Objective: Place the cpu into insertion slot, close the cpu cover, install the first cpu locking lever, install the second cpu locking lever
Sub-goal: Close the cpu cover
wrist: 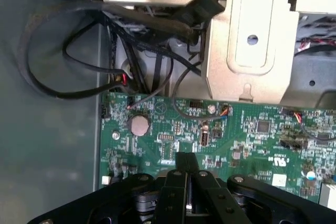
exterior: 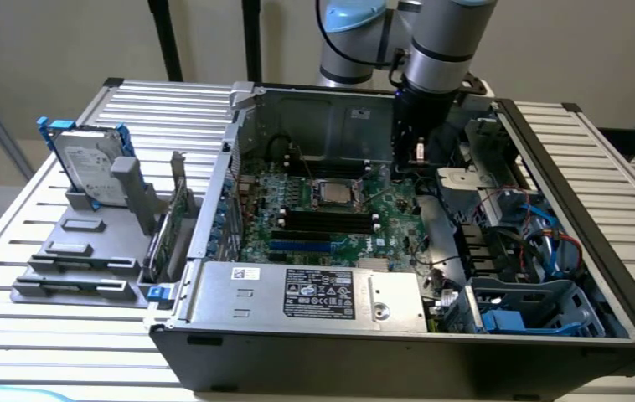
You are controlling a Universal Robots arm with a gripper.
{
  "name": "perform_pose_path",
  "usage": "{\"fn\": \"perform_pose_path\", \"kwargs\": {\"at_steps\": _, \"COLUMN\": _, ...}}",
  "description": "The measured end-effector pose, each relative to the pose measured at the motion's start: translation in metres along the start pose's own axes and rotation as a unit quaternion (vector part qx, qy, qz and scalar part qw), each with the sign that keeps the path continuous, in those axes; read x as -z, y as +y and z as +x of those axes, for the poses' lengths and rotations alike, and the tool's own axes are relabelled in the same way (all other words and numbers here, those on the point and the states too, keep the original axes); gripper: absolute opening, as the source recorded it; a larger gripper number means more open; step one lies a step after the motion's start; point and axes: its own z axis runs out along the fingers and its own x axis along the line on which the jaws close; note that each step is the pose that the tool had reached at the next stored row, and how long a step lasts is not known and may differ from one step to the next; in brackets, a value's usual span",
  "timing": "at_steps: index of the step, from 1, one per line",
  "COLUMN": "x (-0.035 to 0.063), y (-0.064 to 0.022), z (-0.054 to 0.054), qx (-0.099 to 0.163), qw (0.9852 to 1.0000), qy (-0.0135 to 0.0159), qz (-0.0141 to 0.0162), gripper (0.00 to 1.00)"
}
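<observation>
gripper (wrist: 187, 159) closed tight, held nothing | hovered over motherboard (wrist: 252, 129) edge | insertion slot (exterior: 334, 193) sat apart on motherboard

Square insertion slot (exterior: 334, 192), silver metal rim around a pale centre, flat on the green motherboard (exterior: 390, 216)

Open PC case (exterior: 407, 362) on slatted table (exterior: 38, 339) — hard drive (exterior: 85, 163) alongside
</observation>
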Motion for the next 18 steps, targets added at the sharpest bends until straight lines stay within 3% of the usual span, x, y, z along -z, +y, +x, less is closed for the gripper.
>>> {"fn": "perform_pose_path", "kwargs": {"at_steps": 1, "x": 0.0004, "y": 0.0002, "z": 0.0, "qx": 0.0, "qw": 1.0, "qy": 0.0001, "qz": 0.0055, "gripper": 0.11}}
{"fn": "perform_pose_path", "kwargs": {"at_steps": 5, "x": 0.0046, "y": 0.0018, "z": 0.0, "qx": -0.001, "qw": 0.9997, "qy": -0.001, "qz": 0.0224, "gripper": 0.11}}
{"fn": "perform_pose_path", "kwargs": {"at_steps": 8, "x": 0.0054, "y": 0.0025, "z": 0.0, "qx": -0.002, "qw": 0.9994, "qy": -0.0045, "qz": 0.0356, "gripper": 0.11}}
{"fn": "perform_pose_path", "kwargs": {"at_steps": 10, "x": 0.0058, "y": 0.0024, "z": 0.0, "qx": -0.003, "qw": 0.9991, "qy": -0.0069, "qz": 0.0423, "gripper": 0.11}}
{"fn": "perform_pose_path", "kwargs": {"at_steps": 13, "x": 0.0058, "y": -0.0016, "z": 0.0, "qx": -0.003, "qw": 0.999, "qy": -0.0087, "qz": 0.0438, "gripper": 0.11}}
{"fn": "perform_pose_path", "kwargs": {"at_steps": 18, "x": 0.0062, "y": -0.0154, "z": 0.001, "qx": -0.003, "qw": 0.999, "qy": -0.0108, "qz": 0.0442, "gripper": 0.11}}
